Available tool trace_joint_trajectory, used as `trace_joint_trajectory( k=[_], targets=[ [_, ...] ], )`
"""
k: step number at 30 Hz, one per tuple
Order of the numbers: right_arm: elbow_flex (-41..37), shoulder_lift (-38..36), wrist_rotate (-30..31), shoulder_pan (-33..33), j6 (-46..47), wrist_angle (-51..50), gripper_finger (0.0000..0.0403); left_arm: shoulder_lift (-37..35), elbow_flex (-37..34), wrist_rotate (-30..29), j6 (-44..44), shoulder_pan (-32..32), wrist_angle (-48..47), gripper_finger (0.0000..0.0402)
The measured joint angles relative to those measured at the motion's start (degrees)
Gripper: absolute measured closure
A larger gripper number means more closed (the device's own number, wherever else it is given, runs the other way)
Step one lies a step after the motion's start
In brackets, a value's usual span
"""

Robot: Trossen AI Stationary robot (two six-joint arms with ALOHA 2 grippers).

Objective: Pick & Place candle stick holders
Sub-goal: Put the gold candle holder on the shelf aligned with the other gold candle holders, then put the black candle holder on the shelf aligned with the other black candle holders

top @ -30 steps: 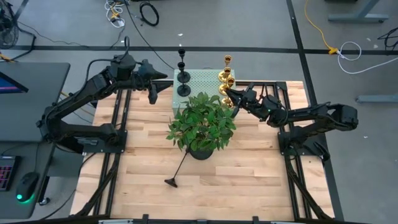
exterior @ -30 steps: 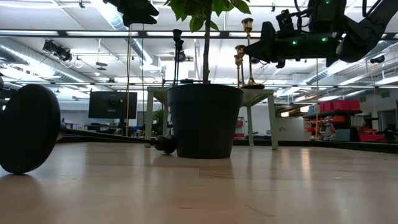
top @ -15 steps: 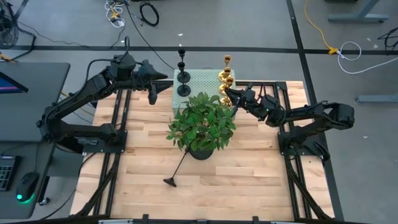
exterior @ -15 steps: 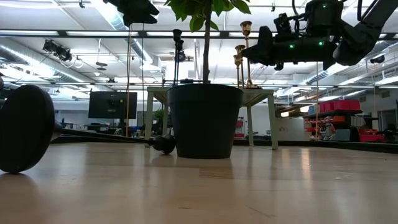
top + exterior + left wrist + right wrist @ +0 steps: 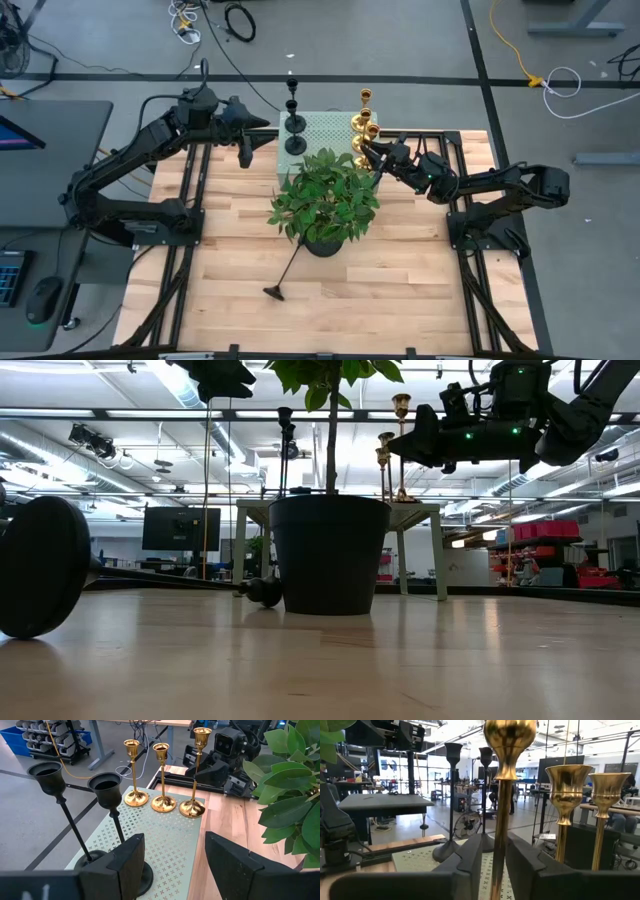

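Three gold candlesticks (image 5: 161,775) and two black ones (image 5: 107,800) stand upright on their bases on the pale green perforated box (image 5: 325,130). A third black candlestick (image 5: 285,270) lies on its side on the table, its base (image 5: 45,580) toward the near edge. My right gripper (image 5: 494,845) is open. Its fingers stand on either side of the stem of the gold candlestick (image 5: 370,132) nearest the plant. My left gripper (image 5: 175,855) is open and empty, above the box's left end near the black candlesticks. My right gripper has the gold candlestick's stem (image 5: 499,827) between its two fingers, coming level from the table's right side, across the stem. A sliver of gap shows beside one finger (image 5: 470,855). I cannot tell whether the other finger touches the stem. The candlestick stands upright on the box.
A leafy green plant in a black pot (image 5: 325,200) stands mid-table, just in front of the box and close to my right gripper. Bare wooden tabletop (image 5: 420,280) lies at the near right and near left.
My right gripper has opened a little at the gold candlestick nearest the plant; its stem lies between the fingers.
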Motion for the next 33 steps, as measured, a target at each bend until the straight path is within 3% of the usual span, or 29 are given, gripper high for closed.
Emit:
trace_joint_trajectory(
  k=[13,23,33],
  targets=[
    [-0.04,-1.86,0.04,0.00,-0.25,-0.82,0.0252,0.00,0.00,-0.01,-0.03,0.01,0.00,0.0193],
    [-0.07,-6.09,0.20,0.20,-1.81,-8.44,0.0199,0.00,0.00,-0.01,-0.05,0.01,-0.01,0.0193],
    [-0.07,-14.68,0.63,0.35,-3.03,-20.55,0.0179,0.00,0.00,-0.01,-0.05,0.01,-0.01,0.0193]
  ],
)
